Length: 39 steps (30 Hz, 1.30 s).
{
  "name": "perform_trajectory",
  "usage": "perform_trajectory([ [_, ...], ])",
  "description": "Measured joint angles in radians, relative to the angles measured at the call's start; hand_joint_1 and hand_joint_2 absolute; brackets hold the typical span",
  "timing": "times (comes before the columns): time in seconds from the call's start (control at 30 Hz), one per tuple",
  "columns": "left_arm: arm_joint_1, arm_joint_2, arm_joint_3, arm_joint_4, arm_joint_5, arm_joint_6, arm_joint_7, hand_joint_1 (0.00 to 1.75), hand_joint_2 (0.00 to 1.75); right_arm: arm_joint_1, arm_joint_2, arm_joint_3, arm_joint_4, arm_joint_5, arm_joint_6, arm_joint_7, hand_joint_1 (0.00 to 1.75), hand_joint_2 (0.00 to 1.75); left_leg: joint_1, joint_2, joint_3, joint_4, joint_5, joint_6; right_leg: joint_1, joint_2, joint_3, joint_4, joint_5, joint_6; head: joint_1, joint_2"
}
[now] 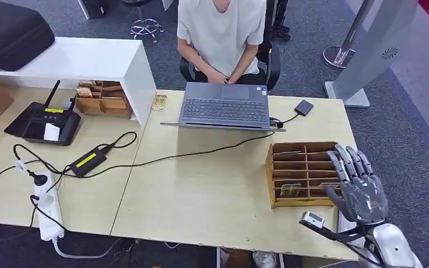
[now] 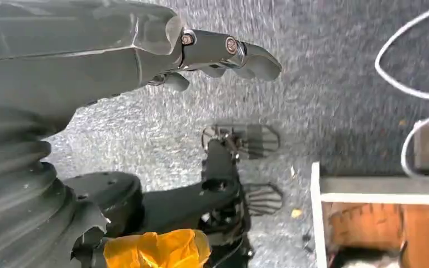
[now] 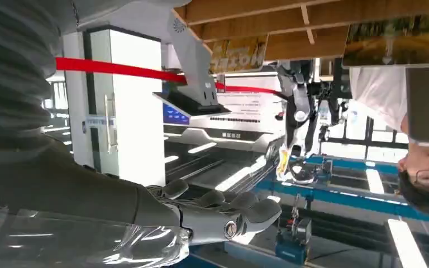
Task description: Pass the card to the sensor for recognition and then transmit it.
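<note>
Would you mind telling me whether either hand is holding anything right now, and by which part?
Nothing is held. The right hand hovers open beside the wooden card rack, and the left hand hangs empty.

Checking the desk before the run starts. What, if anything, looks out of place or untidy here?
Mostly the cabling: a black cable snakes loosely across the tabletop from the laptop, and the white power strip lies partly over the desk's front edge. The wooden card box sits squarely.

right hand [image 1: 362, 192]: dark grey, silver wrist | left hand [image 2: 145, 50]: grey ribbed cover, screws at fingers [image 2: 223, 47]
</note>
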State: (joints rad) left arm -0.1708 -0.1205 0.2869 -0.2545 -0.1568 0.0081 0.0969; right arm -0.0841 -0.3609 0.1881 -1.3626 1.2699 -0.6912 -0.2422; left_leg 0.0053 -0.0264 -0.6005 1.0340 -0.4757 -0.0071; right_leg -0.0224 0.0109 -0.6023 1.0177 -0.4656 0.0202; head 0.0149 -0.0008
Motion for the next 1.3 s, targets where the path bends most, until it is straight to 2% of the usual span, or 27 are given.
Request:
perform_trajectory([
  [0.13, -0.002, -0.005, 0.000, -0.008, 0.004, 0.037, -0.039, 0.00, 1.75, 0.006, -0.023, 0.019, 0.007, 0.000, 0.000, 0.035, 0.00, 1.75, 0.000, 0.000, 0.000, 0.000, 0.000, 0.000, 0.000, 0.000, 0.000, 0.000, 0.000, 0.000, 0.000, 0.000],
  [0.37, -0.007, -0.005, 0.000, -0.008, 0.055, -0.036, -0.037, 0.00, 1.75, 0.015, -0.070, 0.053, 0.011, -0.009, 0.024, 0.042, 0.00, 1.75, 0.000, 0.000, 0.000, 0.000, 0.000, 0.000, 0.000, 0.000, 0.000, 0.000, 0.000, 0.000, 0.000, 0.000],
  [0.6, -0.007, -0.004, 0.000, -0.008, 0.060, -0.050, -0.037, 0.00, 1.75, 0.015, -0.098, 0.077, 0.021, -0.016, 0.039, 0.040, 0.00, 1.75, 0.000, 0.000, 0.000, 0.000, 0.000, 0.000, 0.000, 0.000, 0.000, 0.000, 0.000, 0.000, 0.000, 0.000],
  [1.3, -0.007, -0.005, 0.000, -0.008, 0.063, -0.053, -0.037, 0.00, 1.75, 0.009, -0.108, 0.122, 0.035, -0.024, 0.063, 0.042, 0.00, 1.75, 0.000, 0.000, 0.000, 0.000, 0.000, 0.000, 0.000, 0.000, 0.000, 0.000, 0.000, 0.000, 0.000, 0.000],
])
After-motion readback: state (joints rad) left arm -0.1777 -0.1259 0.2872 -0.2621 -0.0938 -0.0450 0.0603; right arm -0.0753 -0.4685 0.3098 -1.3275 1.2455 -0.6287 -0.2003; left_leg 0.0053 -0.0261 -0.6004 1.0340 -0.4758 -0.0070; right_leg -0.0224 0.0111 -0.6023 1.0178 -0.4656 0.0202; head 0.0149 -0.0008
